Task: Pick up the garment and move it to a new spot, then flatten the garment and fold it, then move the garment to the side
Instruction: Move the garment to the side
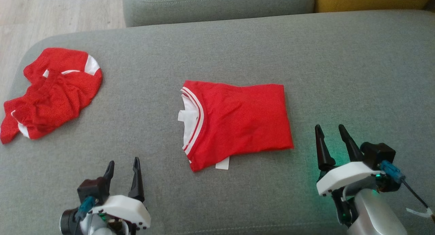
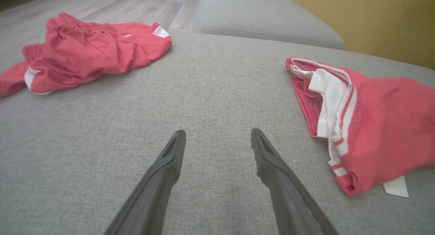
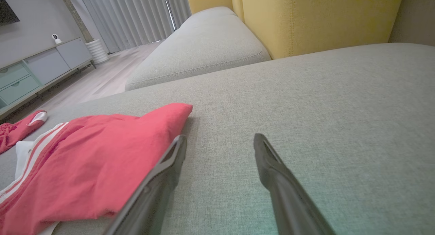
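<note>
The left fingers [image 1: 137,177] stand wide apart and hold nothing, their tips over bare cushion. The right fingers [image 1: 323,150] are spread just as wide and are equally empty. Between the two, near the middle of the grey woven sofa cushion [image 1: 340,75], lies the folded red jersey garment with white-striped trim [image 1: 238,119]. Its right edge is near the right fingers but apart from them.

It looks light, thin and limp, so it would likely sag and fall open if lifted by one corner. I would pinch through all layers at both short sides at once. A small white tab [image 1: 223,163] at its near edge may be a label. The crumpled red-and-white garment [image 1: 54,92] lies well apart at the cushion's left end. Both lie straight on the cushion, in no basket or box.
</note>
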{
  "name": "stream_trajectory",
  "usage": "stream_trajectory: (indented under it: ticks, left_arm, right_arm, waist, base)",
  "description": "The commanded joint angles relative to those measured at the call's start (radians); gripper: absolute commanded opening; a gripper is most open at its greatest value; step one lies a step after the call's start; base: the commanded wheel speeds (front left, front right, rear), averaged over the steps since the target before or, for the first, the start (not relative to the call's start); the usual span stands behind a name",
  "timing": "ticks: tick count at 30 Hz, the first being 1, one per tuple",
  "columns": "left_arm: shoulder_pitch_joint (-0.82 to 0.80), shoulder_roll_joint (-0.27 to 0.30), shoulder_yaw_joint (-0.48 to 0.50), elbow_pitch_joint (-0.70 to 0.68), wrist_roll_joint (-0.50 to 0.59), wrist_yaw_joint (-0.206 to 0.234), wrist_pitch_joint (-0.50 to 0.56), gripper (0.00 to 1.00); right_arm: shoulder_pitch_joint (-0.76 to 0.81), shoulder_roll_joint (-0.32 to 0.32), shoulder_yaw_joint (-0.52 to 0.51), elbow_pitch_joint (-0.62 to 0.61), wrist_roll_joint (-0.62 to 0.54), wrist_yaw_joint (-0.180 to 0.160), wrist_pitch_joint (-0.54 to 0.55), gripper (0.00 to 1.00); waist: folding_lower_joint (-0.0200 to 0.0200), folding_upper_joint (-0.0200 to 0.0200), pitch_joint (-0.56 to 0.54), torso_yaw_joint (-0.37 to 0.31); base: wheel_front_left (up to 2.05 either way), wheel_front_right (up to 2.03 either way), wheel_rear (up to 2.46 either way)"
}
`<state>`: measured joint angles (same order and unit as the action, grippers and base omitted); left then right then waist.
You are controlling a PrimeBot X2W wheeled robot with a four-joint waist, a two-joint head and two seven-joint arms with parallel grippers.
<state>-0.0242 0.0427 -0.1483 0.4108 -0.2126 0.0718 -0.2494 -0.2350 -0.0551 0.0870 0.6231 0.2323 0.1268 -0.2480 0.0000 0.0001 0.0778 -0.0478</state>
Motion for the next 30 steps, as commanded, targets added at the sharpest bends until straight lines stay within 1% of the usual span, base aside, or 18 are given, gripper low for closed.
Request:
stream_trajectory:
  ticks: [1,11,18,24,30]
  left_arm:
    - [-0.023,0.008,0.035,-0.037,0.009,0.007,-0.012,1.0]
    - [-0.033,0.008,0.021,-0.045,0.002,0.01,-0.012,1.0]
    - [-0.058,0.008,-0.004,-0.049,-0.007,0.005,-0.012,1.0]
    - [-0.09,0.008,-0.024,-0.048,-0.002,-0.003,-0.012,1.0]
    - [-0.113,0.008,-0.027,-0.046,-0.002,-0.009,-0.012,1.0]
  right_arm:
    - [-0.02,0.005,0.028,-0.033,0.009,0.004,-0.014,1.0]
    - [-0.031,0.005,0.047,-0.032,0.011,0.004,-0.014,1.0]
    - [-0.08,0.005,0.077,-0.003,0.034,0.004,-0.008,1.0]
    - [-0.17,0.005,0.088,0.062,0.059,0.004,-0.008,1.0]
    - [-0.244,0.005,0.099,0.178,0.065,0.004,0.025,1.0]
  waist:
    - [0.0,-0.0001,-0.001,0.002]
    - [0.0,-0.0001,0.018,0.015]
    - [0.0,-0.0001,0.064,0.05]
    - [0.0,-0.0001,0.112,0.1]
    - [0.0,-0.0001,0.144,0.133]
  base:
    - [0.0,0.0,0.0]
    - [0.0,0.0,0.0]
    - [0.0,0.0,0.0]
    - [0.0,0.0,0.0]
    - [0.0,0.0,0.0]
